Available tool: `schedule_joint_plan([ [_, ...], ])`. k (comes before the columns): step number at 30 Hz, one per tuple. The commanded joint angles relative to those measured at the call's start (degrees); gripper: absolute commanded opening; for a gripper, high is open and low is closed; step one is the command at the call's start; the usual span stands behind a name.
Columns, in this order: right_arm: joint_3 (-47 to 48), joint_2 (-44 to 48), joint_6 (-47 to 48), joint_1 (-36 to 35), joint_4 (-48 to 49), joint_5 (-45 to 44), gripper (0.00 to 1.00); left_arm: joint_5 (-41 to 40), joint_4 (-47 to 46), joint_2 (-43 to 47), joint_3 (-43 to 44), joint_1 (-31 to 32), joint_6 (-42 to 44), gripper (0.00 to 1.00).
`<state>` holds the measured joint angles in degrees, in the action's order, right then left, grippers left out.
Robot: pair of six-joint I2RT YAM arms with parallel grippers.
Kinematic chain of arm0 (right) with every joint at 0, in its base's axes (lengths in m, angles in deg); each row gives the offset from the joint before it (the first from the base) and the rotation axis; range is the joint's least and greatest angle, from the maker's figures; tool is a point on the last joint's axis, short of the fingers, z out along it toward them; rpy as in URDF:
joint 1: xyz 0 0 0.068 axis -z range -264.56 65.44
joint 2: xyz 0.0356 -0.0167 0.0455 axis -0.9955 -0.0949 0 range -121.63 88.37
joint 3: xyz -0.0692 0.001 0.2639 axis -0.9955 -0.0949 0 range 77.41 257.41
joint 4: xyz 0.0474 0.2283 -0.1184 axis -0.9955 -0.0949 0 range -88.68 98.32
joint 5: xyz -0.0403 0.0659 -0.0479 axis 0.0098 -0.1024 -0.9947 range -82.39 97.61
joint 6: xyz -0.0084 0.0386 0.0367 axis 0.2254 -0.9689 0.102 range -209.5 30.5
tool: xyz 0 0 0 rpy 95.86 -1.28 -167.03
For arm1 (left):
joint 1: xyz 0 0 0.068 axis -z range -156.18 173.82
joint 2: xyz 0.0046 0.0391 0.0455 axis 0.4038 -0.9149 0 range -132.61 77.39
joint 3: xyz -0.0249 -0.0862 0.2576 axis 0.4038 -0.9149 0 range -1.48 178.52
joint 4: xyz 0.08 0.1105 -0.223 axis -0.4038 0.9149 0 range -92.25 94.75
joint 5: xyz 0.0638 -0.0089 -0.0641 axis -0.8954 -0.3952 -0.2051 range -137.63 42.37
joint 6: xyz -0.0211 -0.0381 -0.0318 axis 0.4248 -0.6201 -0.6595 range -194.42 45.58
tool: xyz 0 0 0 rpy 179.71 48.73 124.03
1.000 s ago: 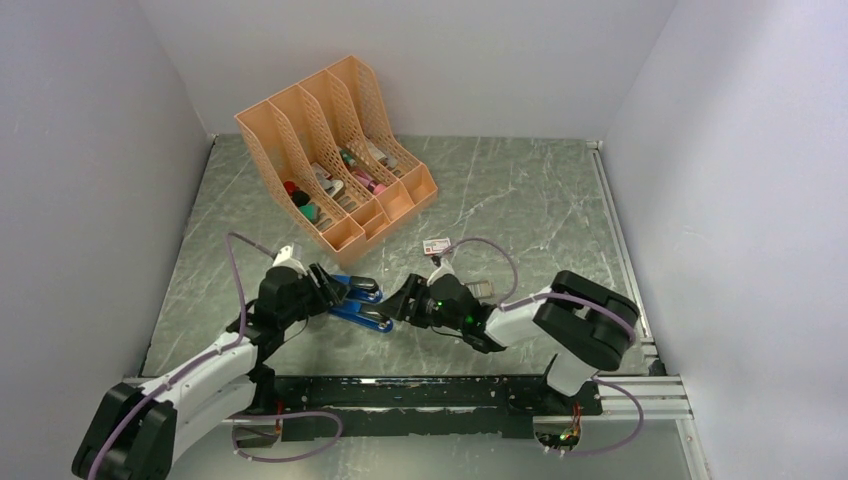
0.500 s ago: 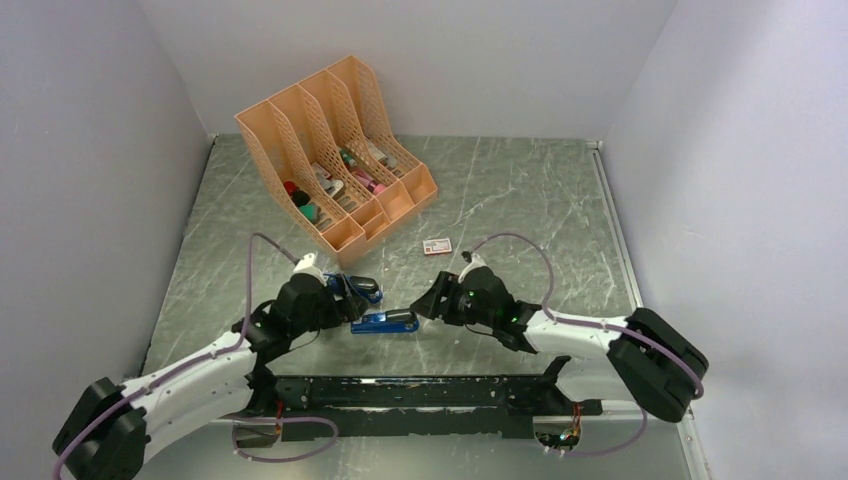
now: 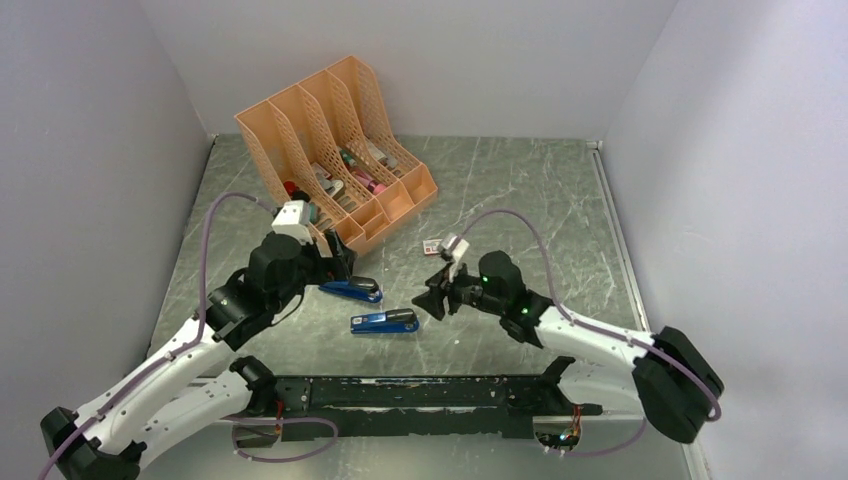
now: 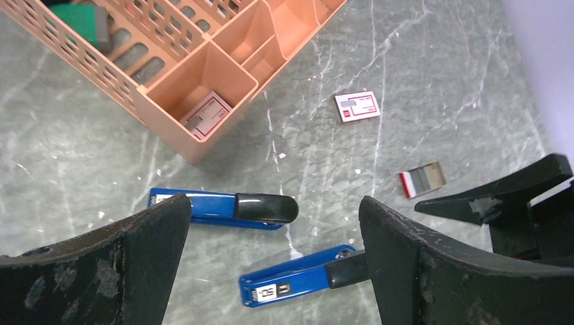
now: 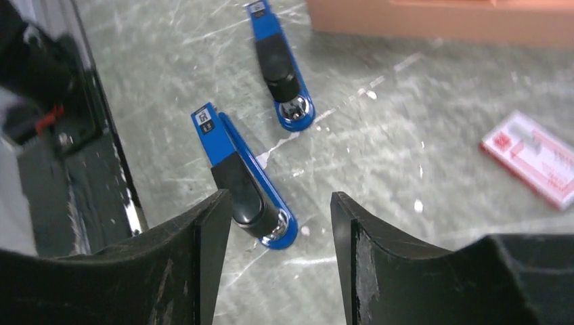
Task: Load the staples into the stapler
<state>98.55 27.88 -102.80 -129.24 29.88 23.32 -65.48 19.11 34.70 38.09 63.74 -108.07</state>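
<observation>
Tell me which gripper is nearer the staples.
Right. The right gripper hangs just beside the staples; the left gripper is farther off, over by the orange rack.

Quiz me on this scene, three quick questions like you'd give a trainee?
1. True or false: the left gripper and the right gripper both hold nothing.
2. How many blue staplers lie on the table? A one, B two, C three.
3. Fill in: the staples lie loose on the ___.
Key: 1 true; 2 B; 3 table.
</observation>
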Motion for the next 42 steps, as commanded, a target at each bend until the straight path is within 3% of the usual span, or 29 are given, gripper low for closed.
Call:
schedule_joint_plan([
  [1,8.71,-7.75,29.26,-0.08,-5.65,15.83,0.60,0.23,1.16,0.74,2.05,0.27,11.70,0.99],
  [4,12.63,-12.98,36.52,-2.46,-10.10,20.40,0.62,2.12,-1.51,3.16,0.76,0.25,19.95,0.99],
  [9,12.78,-17.64,45.74,-6.75,-11.71,18.93,0.67,5.63,-6.67,8.48,-2.59,0.26,27.93,0.99],
  [14,14.86,-22.03,48.39,-7.66,-13.67,18.61,0.66,21.77,-6.64,8.14,-5.11,0.23,38.14,0.97],
  [18,16.90,-25.99,49.73,-7.78,-15.31,14.70,0.61,30.30,-5.06,4.41,-5.51,0.22,43.77,0.91],
  [21,17.98,-27.92,49.84,-7.79,-15.25,14.53,0.55,34.07,-3.53,1.52,-5.21,0.29,48.18,0.88],
  [26,16.11,-26.30,47.70,-7.83,-12.42,15.18,0.18,37.39,-1.35,-1.55,-5.05,0.26,53.39,0.87],
  [30,12.35,-21.87,44.75,-7.13,-9.17,15.28,0.05,40.75,-1.03,-3.20,-5.91,0.26,58.38,0.86],
  [32,10.29,-19.07,42.84,-6.70,-7.30,15.70,0.00,42.94,-1.54,-4.25,-6.44,0.30,59.86,0.86],
  [37,8.10,-12.85,39.97,-6.25,-6.54,15.92,0.00,51.27,-3.94,-5.99,-7.47,0.45,62.02,0.87],
  [39,7.65,-10.76,38.99,-6.19,-6.72,16.07,0.00,52.02,-6.28,-6.92,-8.16,0.74,61.30,0.99],
  [42,6.90,-7.55,38.27,-5.94,-6.46,15.69,0.00,51.54,-7.34,-8.75,-8.61,2.09,62.82,1.00],
])
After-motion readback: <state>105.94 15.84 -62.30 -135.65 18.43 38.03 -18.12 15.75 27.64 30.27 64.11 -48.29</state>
